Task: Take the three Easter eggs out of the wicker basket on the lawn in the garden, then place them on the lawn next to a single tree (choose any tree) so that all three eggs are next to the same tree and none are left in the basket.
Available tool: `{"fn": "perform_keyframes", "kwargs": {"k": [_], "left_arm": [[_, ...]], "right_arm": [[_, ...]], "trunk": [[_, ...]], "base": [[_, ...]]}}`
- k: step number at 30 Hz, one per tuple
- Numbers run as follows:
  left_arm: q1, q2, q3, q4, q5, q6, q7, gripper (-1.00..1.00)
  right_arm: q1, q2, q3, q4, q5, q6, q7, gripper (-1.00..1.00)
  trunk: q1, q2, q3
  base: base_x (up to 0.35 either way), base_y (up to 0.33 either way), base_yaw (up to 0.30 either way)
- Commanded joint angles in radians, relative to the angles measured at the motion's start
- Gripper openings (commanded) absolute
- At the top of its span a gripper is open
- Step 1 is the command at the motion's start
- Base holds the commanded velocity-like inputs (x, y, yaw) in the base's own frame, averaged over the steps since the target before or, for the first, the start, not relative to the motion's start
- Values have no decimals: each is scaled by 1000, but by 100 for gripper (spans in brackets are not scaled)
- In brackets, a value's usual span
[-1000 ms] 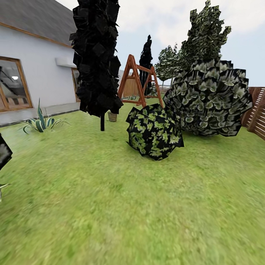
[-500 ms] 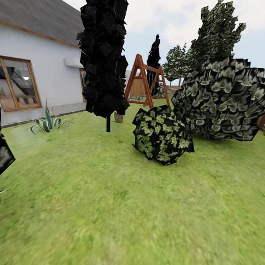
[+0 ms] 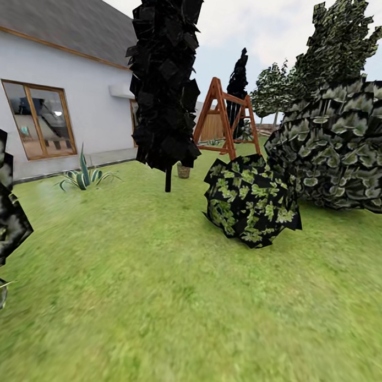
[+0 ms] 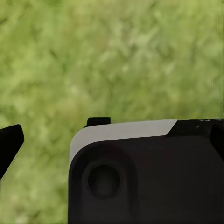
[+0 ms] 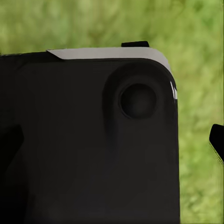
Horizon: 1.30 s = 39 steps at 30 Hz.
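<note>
The wicker basket (image 3: 183, 170) stands small and far off on the lawn (image 3: 170, 300), just right of the black tree's trunk. The Easter eggs are hidden at this distance. A leafy tree (image 3: 273, 88) with a pale trunk rises far back, beyond the wooden swing frame. In the left wrist view, one dark fingertip (image 4: 10, 145) of my left gripper shows at the picture's edge over grass, beside a black and white part of the robot. One fingertip (image 5: 217, 141) of my right gripper likewise sits at the edge. Nothing is held.
An all-black tree (image 3: 164, 80) stands mid-lawn. A dark green bush (image 3: 251, 199) and a larger one (image 3: 338, 149) lie to the right. A wooden swing frame (image 3: 224, 118), a striped spiky plant (image 3: 84, 177) and the white house (image 3: 56, 98) ring the grass.
The whole head view has shifted, so the camera has moved. House, black tree, basket and bushes all sit further right in the picture and look slightly larger.
</note>
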Motion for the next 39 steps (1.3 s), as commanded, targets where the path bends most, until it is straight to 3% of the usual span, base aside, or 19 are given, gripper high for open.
{"fn": "perform_keyframes", "kwargs": {"k": [1, 22, 39], "left_arm": [[-1, 0, 0, 1, -1, -3, 0, 100], [-1, 0, 0, 1, -1, -3, 0, 100], [-1, 0, 0, 1, -1, -4, 0, 100]], "right_arm": [[0, 1, -8, -1, -1, -3, 1, 100], [0, 0, -6, 14, -1, -3, 1, 100], [0, 1, -6, 15, 0, -3, 1, 100]], "trunk": [[1, 0, -1], [1, 0, -1], [1, 0, -1]], "base": [[328, 0, 19], [328, 0, 120], [328, 0, 43]]}}
